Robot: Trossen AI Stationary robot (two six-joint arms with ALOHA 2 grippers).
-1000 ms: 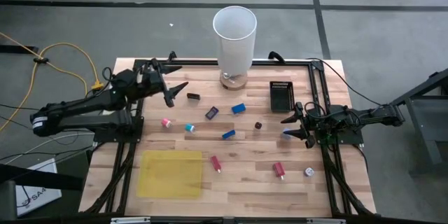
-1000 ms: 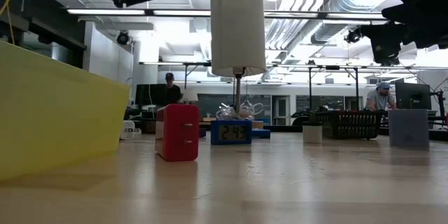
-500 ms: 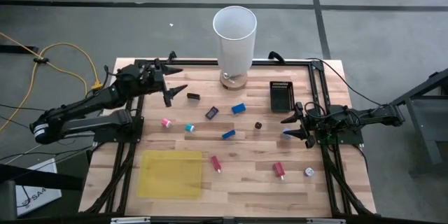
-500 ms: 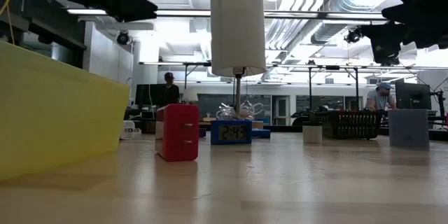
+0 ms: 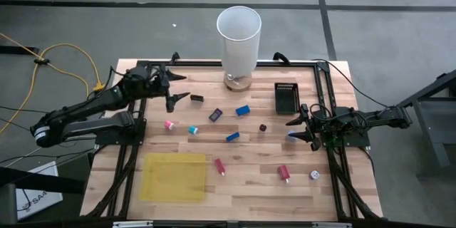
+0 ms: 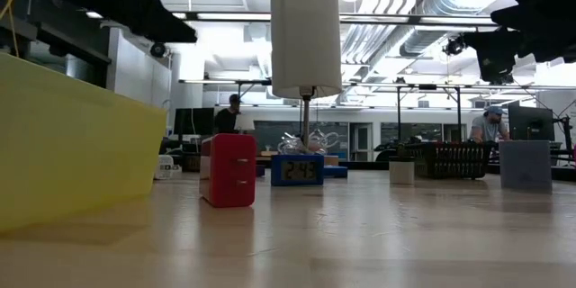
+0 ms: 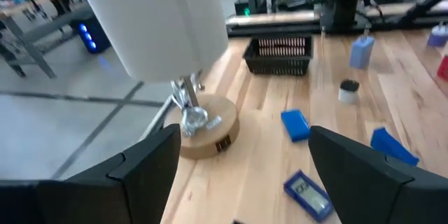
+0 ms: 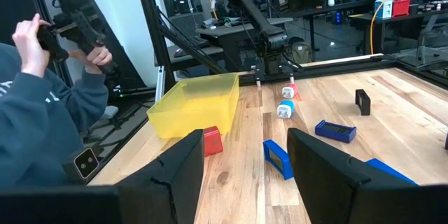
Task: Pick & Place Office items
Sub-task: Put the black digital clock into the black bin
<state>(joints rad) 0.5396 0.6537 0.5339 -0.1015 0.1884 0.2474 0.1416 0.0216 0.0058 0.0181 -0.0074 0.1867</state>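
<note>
L gripper [image 5: 182, 87], jaws open, sits upper left w/ small black block [image 5: 196, 99] just right of it; R gripper [image 5: 297, 130] open at mid-right, blue item [image 5: 293, 137] on table below; blue clock's digits legible.

we reach our left arm in from the table's [image 5: 249, 185] left edge, angled toward the far side, elbow hanging off the table beyond that edge. our left gripper [image 5: 178, 87] sits above the far-left part of the table, fingers [image 7: 150, 161] spread wide with nothing between them, pointing along the far edge toward the middle. our right arm comes in low from the table's right edge, lying nearly straight across it. our right gripper [image 5: 298, 128] hovers near the table's right side, about midway along it, fingers [image 8: 318, 157] parted and empty, pointing toward the table's centre.
</note>
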